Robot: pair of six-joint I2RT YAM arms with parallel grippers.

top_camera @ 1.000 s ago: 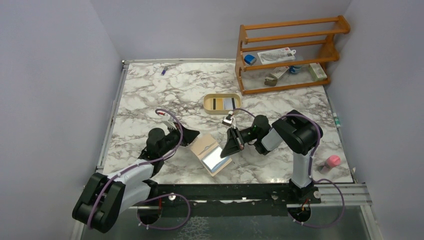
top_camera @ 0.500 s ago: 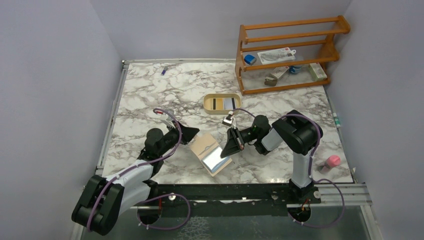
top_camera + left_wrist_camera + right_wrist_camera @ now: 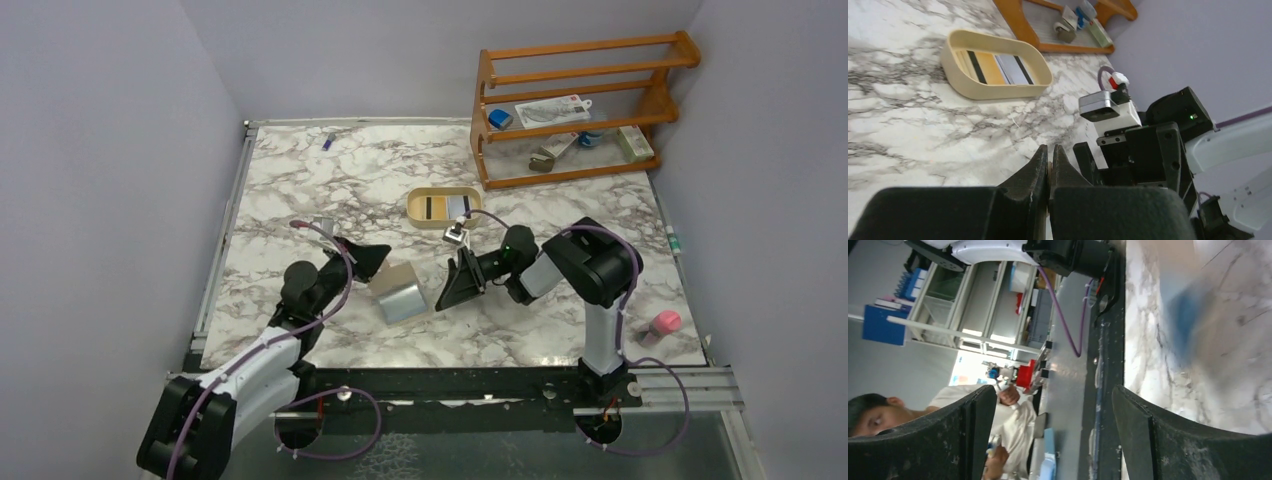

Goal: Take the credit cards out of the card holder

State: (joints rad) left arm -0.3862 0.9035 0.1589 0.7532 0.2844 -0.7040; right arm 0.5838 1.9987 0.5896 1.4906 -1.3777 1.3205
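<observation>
The tan card holder (image 3: pixel 392 277) stands tilted on the marble between my two grippers. A pale, shiny credit card (image 3: pixel 406 303) shows on its near face. My left gripper (image 3: pixel 378 265) is at the holder's upper left corner. In the left wrist view its fingers (image 3: pixel 1049 149) are shut, with a thin tan sliver of the holder pinched between them. My right gripper (image 3: pixel 450 285) is just right of the holder with its jaws spread wide. Nothing sits between them in the right wrist view (image 3: pixel 1050 395).
An oval tan tray (image 3: pixel 443 221) behind the grippers holds flat cards; it also shows from the left wrist (image 3: pixel 955 65). A wooden rack (image 3: pixel 575 100) with small items stands at the back right. A pink object (image 3: pixel 665 322) lies near the right front edge.
My right gripper has opened and let go. My left gripper has closed and drawn the card holder left and back, so it now stands more upright.
</observation>
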